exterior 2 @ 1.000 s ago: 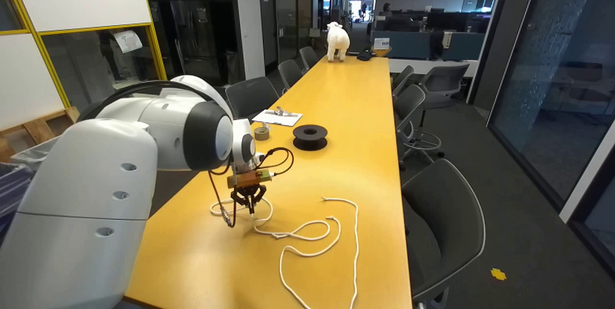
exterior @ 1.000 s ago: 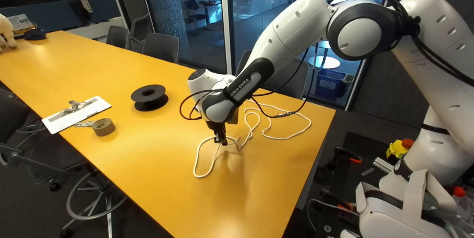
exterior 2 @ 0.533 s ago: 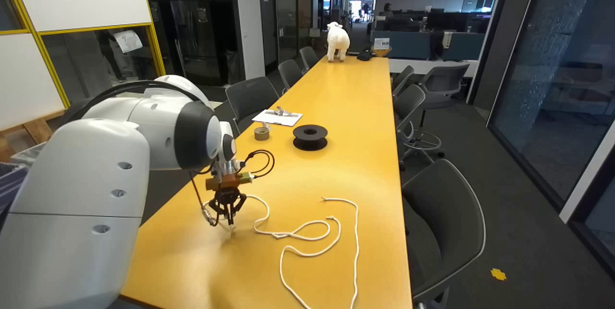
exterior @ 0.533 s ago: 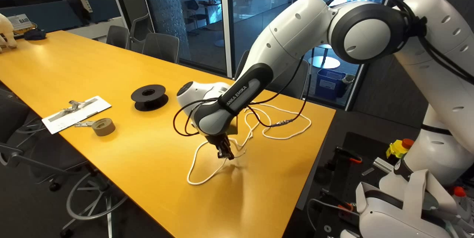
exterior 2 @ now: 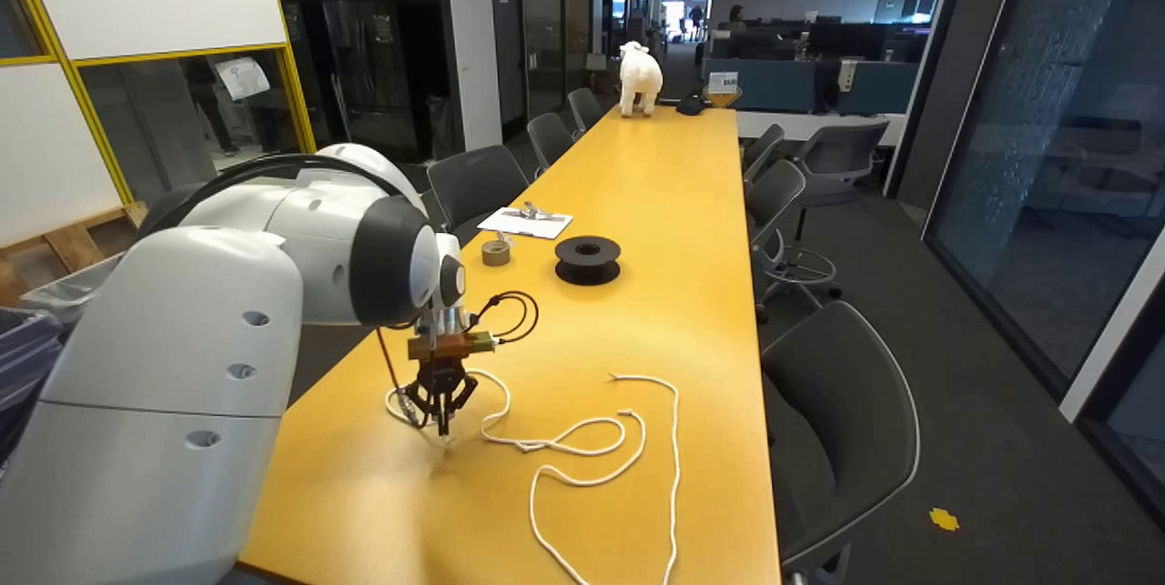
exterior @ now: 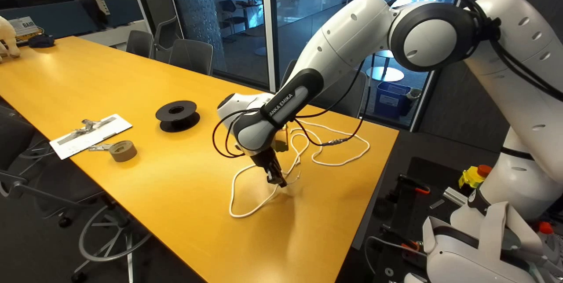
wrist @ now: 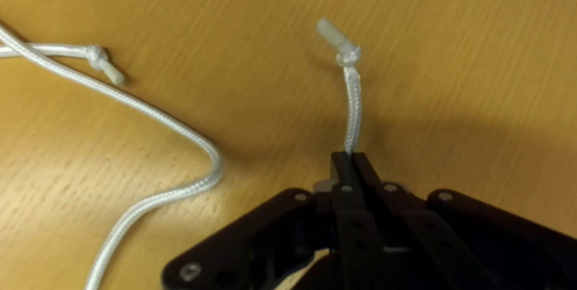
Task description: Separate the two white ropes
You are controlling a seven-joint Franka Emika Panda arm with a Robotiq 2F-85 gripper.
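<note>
My gripper (wrist: pixel 350 155) is shut on one white rope (wrist: pixel 354 100), whose knotted end (wrist: pixel 349 55) sticks out beyond the fingertips. In an exterior view the gripper (exterior: pixel 278 182) is low over the table, with this rope (exterior: pixel 239 216) curving away in a wide bend. The second white rope (exterior 2: pixel 675 476) forms a larger open curve on the table. A thin gap shows between it and the small loop (exterior 2: pixel 592 454) of the held rope. Another knotted end (wrist: pixel 95 55) passes a crossing strand at the left of the wrist view; whose end it is, I cannot tell there.
A black spool (exterior 2: pixel 587 264), a tape roll (exterior: pixel 123 153) and a clipboard (exterior: pixel 99 135) stand farther down the table. The arm's dark cable with its connector (exterior: pixel 335 141) hangs over the ropes. The table's near edge runs beside the robot base.
The gripper has moved toward the robot's end of the table, dragging the held rope end along. The bend has widened, and the held end now stands clear of the nearby strand. The second rope stayed put.
</note>
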